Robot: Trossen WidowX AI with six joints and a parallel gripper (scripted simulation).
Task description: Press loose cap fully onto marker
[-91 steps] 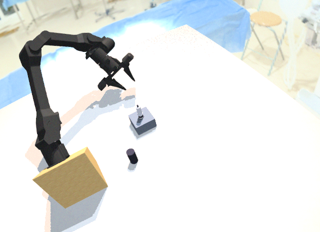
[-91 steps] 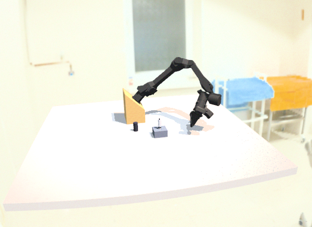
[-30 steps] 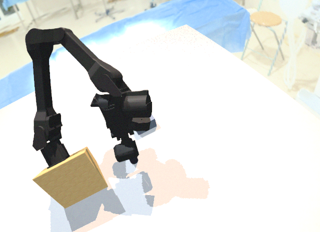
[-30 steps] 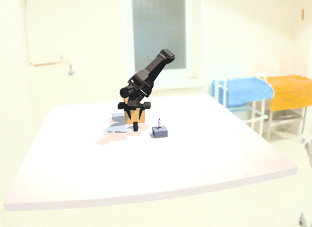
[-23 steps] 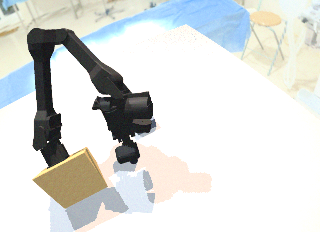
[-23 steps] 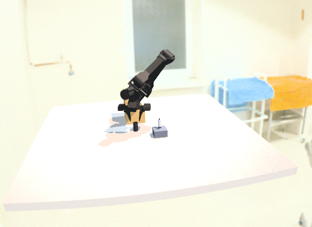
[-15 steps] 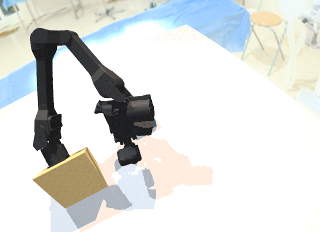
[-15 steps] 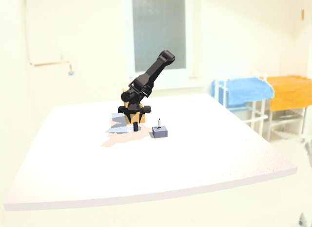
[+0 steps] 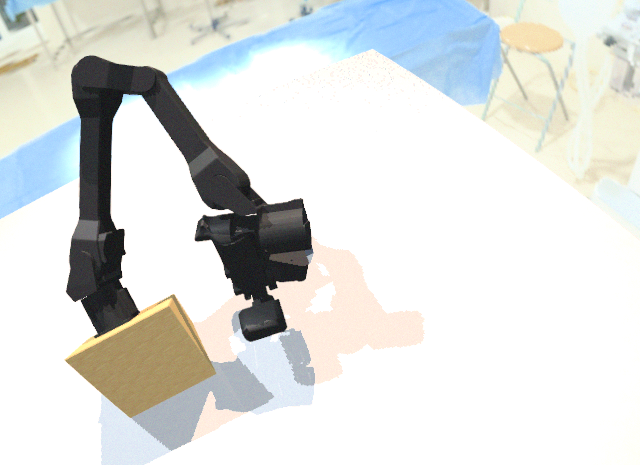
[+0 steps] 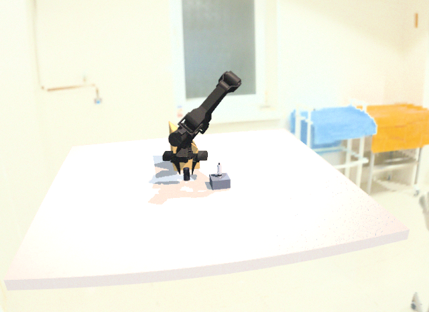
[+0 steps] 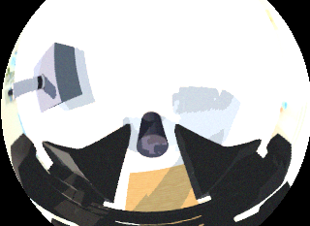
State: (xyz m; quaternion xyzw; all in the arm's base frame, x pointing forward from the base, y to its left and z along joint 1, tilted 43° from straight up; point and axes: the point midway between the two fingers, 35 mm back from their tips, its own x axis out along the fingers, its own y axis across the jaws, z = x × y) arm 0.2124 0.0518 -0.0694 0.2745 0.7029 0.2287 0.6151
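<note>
The dark cap [image 10: 186, 174] [image 11: 153, 137] stands upright on the white table [image 10: 263, 211] [image 9: 465, 243]. My gripper [image 10: 187, 168] [image 11: 153, 131] [image 9: 263, 320] is open and lowered around the cap, with one finger on each side and a gap to each. In the top view the near finger hides the cap. The white marker [image 10: 218, 169] [image 11: 26, 86] stands upright in the grey holder block [image 10: 220, 182] [image 11: 65, 78], a short way to the right of the cap in the exterior view. The holder is hidden behind the gripper in the top view.
A tan wooden block [image 9: 139, 362] [image 11: 158, 190] sits at the arm's base, just behind the gripper. Blue-covered tables and a stool [image 9: 531, 36] stand beyond the table's edges.
</note>
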